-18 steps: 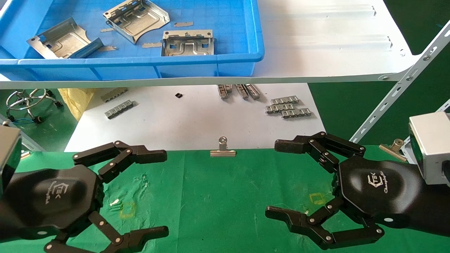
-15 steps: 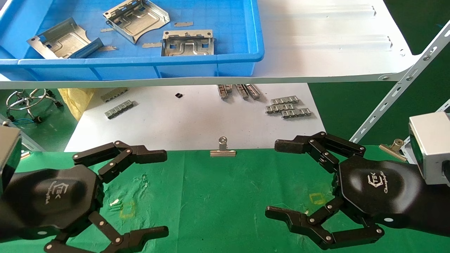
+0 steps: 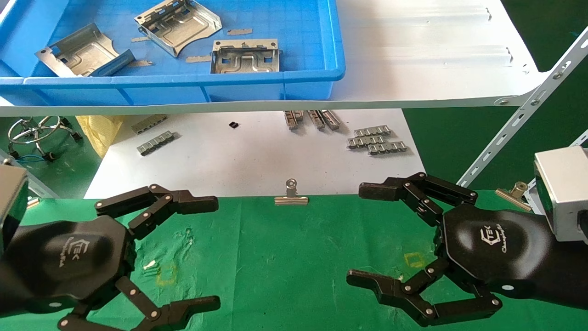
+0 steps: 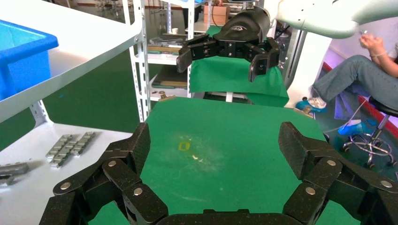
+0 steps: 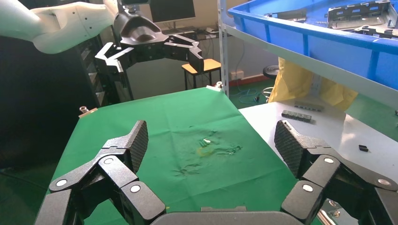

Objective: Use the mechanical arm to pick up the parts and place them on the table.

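Three silver sheet-metal parts lie in the blue tray (image 3: 294,76) on the white shelf: one at the left (image 3: 80,51), one at the back middle (image 3: 179,24), one at the front right (image 3: 245,56). They also show in the right wrist view (image 5: 356,14). The table (image 3: 294,257) is covered in green cloth with yellow square marks. My left gripper (image 3: 209,250) is open and empty over the table's left side. My right gripper (image 3: 363,234) is open and empty over its right side. Both point at each other across the cloth.
The white shelf board (image 3: 413,55) overhangs a lower white sheet (image 3: 239,156) strewn with small grey ribbed strips (image 3: 374,140). Metal clips (image 3: 291,195) hold the cloth's far edge. A slotted shelf strut (image 3: 528,110) runs diagonally at the right. A seated person (image 4: 366,79) is past the table's right end.
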{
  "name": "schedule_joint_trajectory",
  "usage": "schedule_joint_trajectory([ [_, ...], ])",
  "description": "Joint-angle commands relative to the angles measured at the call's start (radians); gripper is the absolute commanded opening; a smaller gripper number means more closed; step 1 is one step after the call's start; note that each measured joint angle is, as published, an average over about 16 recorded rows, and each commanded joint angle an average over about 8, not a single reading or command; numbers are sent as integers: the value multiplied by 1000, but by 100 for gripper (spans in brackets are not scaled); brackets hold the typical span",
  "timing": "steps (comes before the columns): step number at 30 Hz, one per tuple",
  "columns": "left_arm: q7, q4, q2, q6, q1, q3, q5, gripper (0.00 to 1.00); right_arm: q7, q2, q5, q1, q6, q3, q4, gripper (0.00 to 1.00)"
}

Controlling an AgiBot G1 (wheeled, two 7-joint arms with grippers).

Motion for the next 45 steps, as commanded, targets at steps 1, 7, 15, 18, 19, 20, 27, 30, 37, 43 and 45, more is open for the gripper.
schedule_joint_trajectory([
  [1,0,0,0,0,0,0,0,100,0,0,0,0,0,0,0,100],
  [7,0,0,0,0,0,0,0,100,0,0,0,0,0,0,0,100],
  [15,0,0,0,0,0,0,0,100,0,0,0,0,0,0,0,100],
  [18,0,0,0,0,0,0,0,100,0,0,0,0,0,0,0,100],
  [19,0,0,0,0,0,0,0,100,0,0,0,0,0,0,0,100],
  [20,0,0,0,0,0,0,0,100,0,0,0,0,0,0,0,100],
  [27,0,0,0,0,0,0,0,100,0,0,0,0,0,0,0,100],
  [30,0,0,0,0,0,0,0,100,0,0,0,0,0,0,0,81],
  [37,0,0,0,0,0,0,0,100,0,0,0,0,0,0,0,0],
  [43,0,0,0,0,0,0,0,100,0,0,0,0,0,0,0,0],
  [45,0,0,0,0,0,0,0,100,0,0,0,0,0,0,0,0],
])
